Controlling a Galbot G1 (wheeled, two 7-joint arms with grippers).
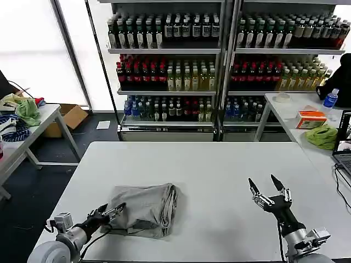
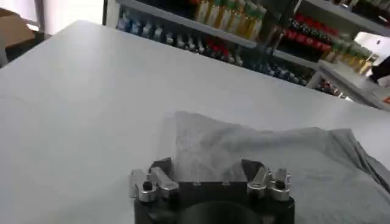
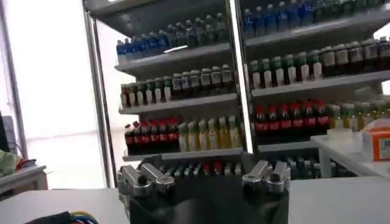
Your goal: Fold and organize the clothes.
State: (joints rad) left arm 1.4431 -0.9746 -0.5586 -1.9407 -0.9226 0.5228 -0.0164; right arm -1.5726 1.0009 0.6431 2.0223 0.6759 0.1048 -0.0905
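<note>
Head view: a folded grey shirt [image 1: 145, 207] lies on the white counter [image 1: 219, 170], toward its near left corner. No print or writing can be read on the cloth, and the bottle labels on the shelves [image 1: 170, 52] behind are too small to read. The left gripper [image 1: 109, 212] reaches in from the near left corner, and its dark fingers [image 1: 116, 208] rest against the shirt's near left edge; whether they pinch cloth or just touch it cannot be told. The right gripper [image 1: 267, 189] points level and forward over the near right part of the counter, well apart from the shirt, its two pointed fingers spread with nothing between them.

The room looks like a shop mock-up: tall racks of drinks, bright windows at the left, side tables with loose cloth [image 1: 24, 109], an orange box [image 1: 311, 118] and a blue-capped bottle [image 1: 330, 98].

The left wrist view looks low across the shirt [image 2: 274, 164], showing its soft wrinkled weave right before the gripper body. The right wrist view faces the shelves [image 3: 292, 73] level, with rows of red, yellow and dark bottles.
</note>
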